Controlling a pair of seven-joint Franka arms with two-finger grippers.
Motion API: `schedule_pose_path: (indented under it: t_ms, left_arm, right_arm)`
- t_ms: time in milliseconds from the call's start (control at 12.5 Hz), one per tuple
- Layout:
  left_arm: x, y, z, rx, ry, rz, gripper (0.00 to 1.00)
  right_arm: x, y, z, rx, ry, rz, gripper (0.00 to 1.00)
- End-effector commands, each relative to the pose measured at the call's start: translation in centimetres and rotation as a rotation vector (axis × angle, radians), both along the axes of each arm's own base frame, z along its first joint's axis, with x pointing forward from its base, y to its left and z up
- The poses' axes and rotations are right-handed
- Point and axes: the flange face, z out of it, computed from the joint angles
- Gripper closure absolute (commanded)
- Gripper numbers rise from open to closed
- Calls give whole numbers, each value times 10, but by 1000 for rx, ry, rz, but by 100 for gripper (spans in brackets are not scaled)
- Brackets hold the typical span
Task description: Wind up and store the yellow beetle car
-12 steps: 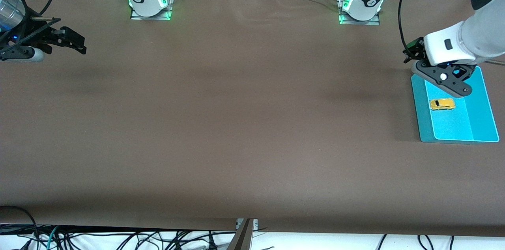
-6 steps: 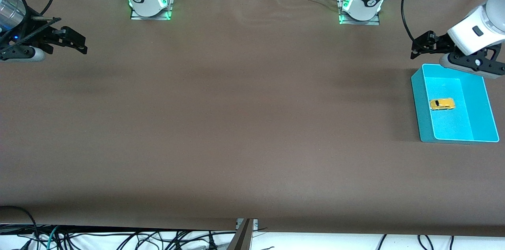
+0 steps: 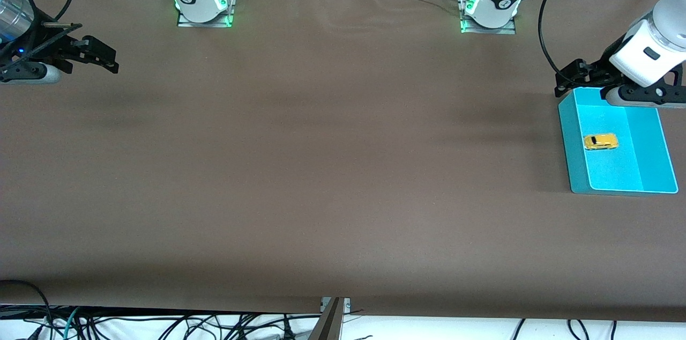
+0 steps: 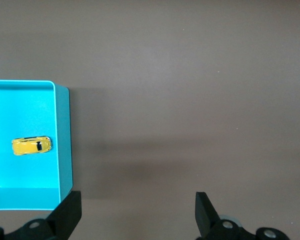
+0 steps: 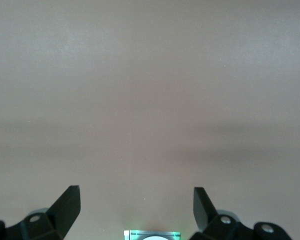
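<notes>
The yellow beetle car [image 3: 600,141] lies inside the turquoise bin [image 3: 573,152], which stands on the brown worktop [image 3: 332,168] at the left arm's end. The car rests on the bin's floor, close to the wall that faces the middle of the worktop, with its length running across the bin. In the left wrist view the car [image 4: 32,145] sits apart from the bin's rim [image 4: 62,140], on its wheels as far as can be told, roof showing with a dark window patch.

The left end effector [image 3: 568,76] hangs over the worktop just beside the bin's corner that lies farthest from the front camera, toward the middle of the worktop. Its fingers are spread wide and hold nothing; in the left wrist view the two dark fingertips [image 4: 70,212] stand well apart over bare worktop beside the bin, with the car clear of them. The white wrist of the left arm is above the bin's edge farthest from the front camera.

The right end effector [image 3: 104,58] waits over the right arm's end of the worktop, well apart from the bin. Its fingers are also released and empty; the right wrist view shows both fingertips [image 5: 70,202] wide apart over plain worktop, with a green-lit arm base [image 5: 151,235] between them at the picture's edge.
</notes>
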Motion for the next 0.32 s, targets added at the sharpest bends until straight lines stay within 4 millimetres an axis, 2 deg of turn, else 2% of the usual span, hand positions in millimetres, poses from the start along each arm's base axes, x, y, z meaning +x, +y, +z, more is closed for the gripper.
schedule_pose_path:
  t_ms: [0, 240]
  left_arm:
    - [11, 3, 4, 20, -12, 17, 0]
    - [9, 7, 7, 20, -17, 25, 0]
  right_arm:
    - [-1, 2, 10, 14, -5, -13, 0]
    - [0, 2, 11, 15, -5, -9, 0]
